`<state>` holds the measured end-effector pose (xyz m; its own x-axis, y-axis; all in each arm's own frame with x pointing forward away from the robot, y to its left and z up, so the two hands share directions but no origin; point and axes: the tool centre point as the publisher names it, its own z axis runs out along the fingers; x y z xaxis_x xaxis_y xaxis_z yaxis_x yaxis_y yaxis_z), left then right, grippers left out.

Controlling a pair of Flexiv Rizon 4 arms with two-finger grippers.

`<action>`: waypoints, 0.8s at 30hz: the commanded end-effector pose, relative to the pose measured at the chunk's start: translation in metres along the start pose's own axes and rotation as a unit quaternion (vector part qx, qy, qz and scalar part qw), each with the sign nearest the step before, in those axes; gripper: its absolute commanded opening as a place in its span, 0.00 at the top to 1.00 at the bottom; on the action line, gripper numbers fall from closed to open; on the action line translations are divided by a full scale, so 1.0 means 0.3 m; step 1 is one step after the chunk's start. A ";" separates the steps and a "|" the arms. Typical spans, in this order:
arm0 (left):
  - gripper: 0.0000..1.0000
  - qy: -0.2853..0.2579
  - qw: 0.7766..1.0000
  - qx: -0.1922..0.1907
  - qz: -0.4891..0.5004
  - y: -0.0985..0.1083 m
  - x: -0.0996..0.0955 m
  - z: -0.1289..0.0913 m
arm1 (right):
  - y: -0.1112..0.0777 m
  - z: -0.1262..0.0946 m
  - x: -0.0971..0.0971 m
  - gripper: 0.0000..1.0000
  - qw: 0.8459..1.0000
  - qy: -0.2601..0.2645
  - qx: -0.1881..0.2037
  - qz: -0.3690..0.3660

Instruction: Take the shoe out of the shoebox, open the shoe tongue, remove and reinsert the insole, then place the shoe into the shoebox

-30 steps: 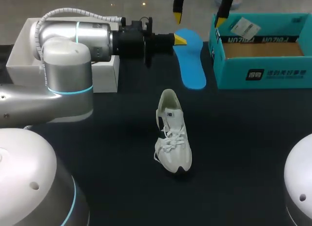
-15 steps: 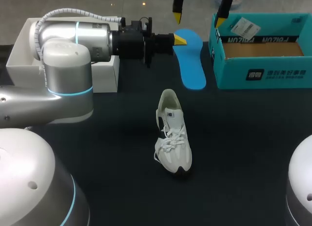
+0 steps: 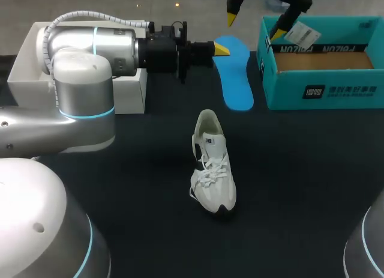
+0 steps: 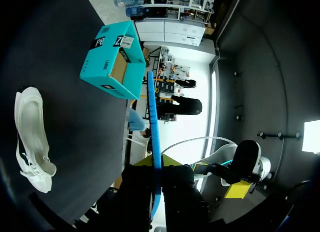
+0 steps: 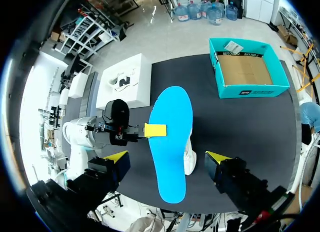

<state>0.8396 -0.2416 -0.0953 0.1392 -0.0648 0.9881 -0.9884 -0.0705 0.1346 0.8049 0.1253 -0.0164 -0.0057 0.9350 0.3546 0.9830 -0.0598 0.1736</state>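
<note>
Left jaws pinch the blue insole (image 3: 235,80) by its edge, up near the surface's far edge; right jaws hang open. Shoe (image 3: 213,176) sits mid-surface. Thin grip, so the insole might twist loose.

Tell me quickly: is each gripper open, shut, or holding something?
Left gripper: shut on the blue insole.
Right gripper: open, holding nothing.
</note>
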 end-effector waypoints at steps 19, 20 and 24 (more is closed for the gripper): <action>1.00 -0.002 1.000 0.001 0.000 0.002 0.001 0.001 | -0.110 0.122 -0.180 0.00 0.908 0.417 -0.020 0.033; 1.00 -0.002 1.000 0.001 0.000 0.002 0.001 0.001 | -0.113 0.124 -0.187 0.00 0.906 0.422 -0.022 0.033; 1.00 -0.002 1.000 0.001 0.000 0.002 0.001 0.001 | -0.119 0.134 -0.208 0.00 0.897 0.440 -0.023 0.028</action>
<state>0.8395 -0.2417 -0.0951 0.1397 -0.0669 0.9879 -0.9883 -0.0708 0.1349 0.7837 0.0880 -0.0743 -0.0408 0.6370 0.7698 0.9804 -0.1233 0.1540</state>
